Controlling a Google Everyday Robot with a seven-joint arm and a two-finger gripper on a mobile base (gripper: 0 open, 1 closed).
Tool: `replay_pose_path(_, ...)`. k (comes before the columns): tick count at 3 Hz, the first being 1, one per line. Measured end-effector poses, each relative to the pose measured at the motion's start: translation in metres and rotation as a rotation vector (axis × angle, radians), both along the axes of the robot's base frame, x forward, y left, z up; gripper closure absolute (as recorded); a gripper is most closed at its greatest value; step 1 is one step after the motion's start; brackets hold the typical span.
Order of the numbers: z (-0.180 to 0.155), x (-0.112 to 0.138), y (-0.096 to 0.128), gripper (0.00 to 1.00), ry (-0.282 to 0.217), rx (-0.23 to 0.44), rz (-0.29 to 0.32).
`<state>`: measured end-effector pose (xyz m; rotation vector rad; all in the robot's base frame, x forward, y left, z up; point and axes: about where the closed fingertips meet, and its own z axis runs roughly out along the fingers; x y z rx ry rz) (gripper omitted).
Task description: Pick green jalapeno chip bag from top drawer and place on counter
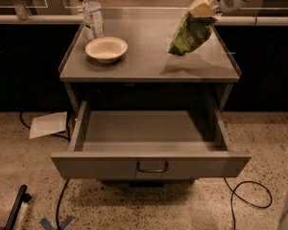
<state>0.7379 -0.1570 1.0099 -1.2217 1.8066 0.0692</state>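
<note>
The single camera is looking from in front of the counter (pixel 149 63), sitting high and tilting downward; it is facing the open top drawer (pixel 149 131) head-on at middle range, taking in the whole counter, the drawer and the speckled floor (pixel 38 195); the pincer (pixel 201 8) is showing at the upper right edge, over the counter's right rear, gripping the green jalapeno chip bag (pixel 189 35).
</note>
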Motion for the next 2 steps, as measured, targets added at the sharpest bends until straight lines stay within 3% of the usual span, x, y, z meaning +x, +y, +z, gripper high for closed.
replay_pose_path(2, -0.053, 0.032, -0.019, 0.98, 0.076, -0.026, -0.09)
